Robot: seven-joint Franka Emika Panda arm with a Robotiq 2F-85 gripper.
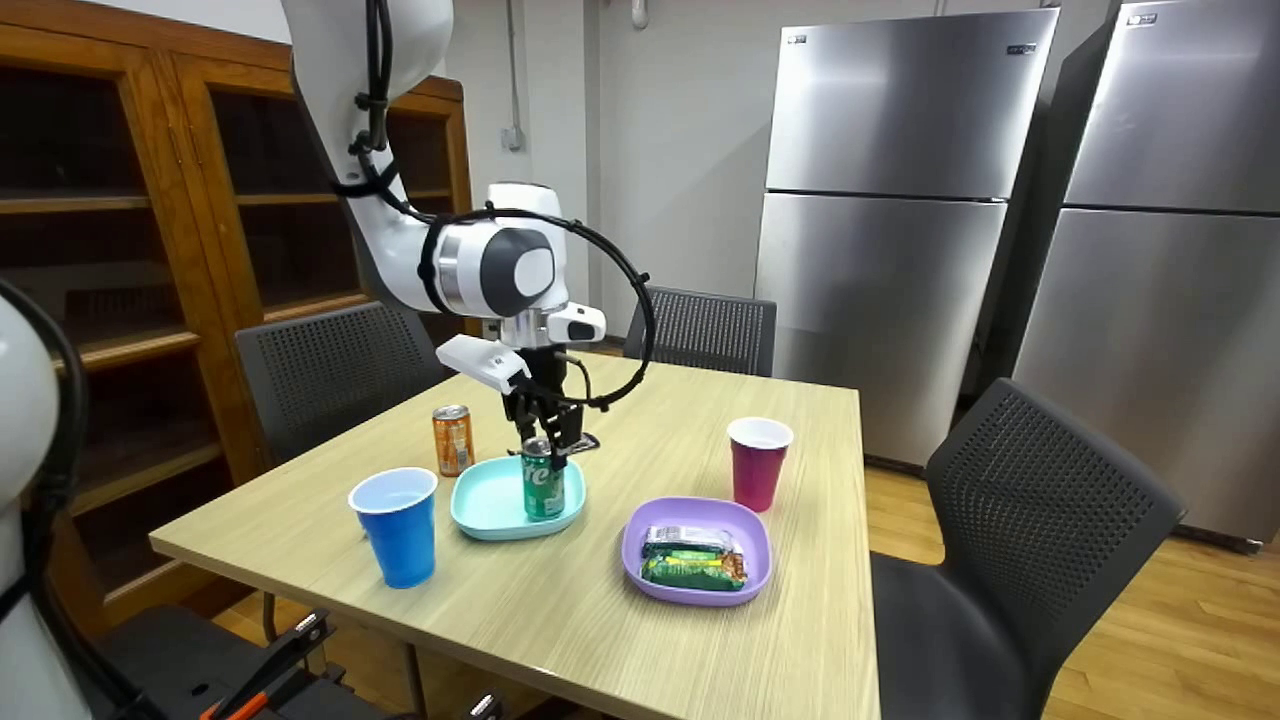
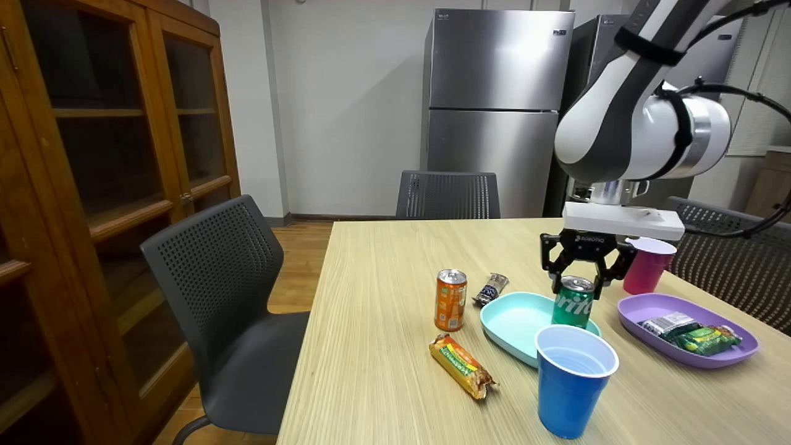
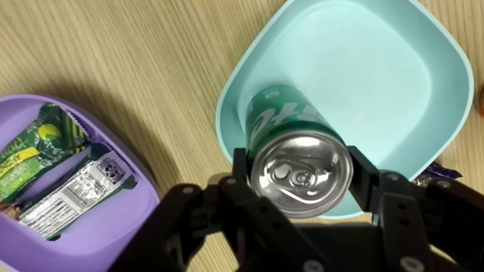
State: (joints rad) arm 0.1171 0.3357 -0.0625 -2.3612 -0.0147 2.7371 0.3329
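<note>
A green soda can stands upright in the turquoise dish, and in both exterior views its base appears inside the dish. My gripper comes down from above and is opening around the can's upper part. In the wrist view the dark fingers are on either side of the green can, whose silver lid and tab face the camera. The turquoise dish spreads out beyond it. Whether the can's base bears on the dish cannot be made out.
Close to the dish are an orange can, a blue cup, a yellow wrapped bar and a dark wrapped bar. A purple dish holds two wrapped snacks; behind it stands a magenta cup. Chairs surround the table.
</note>
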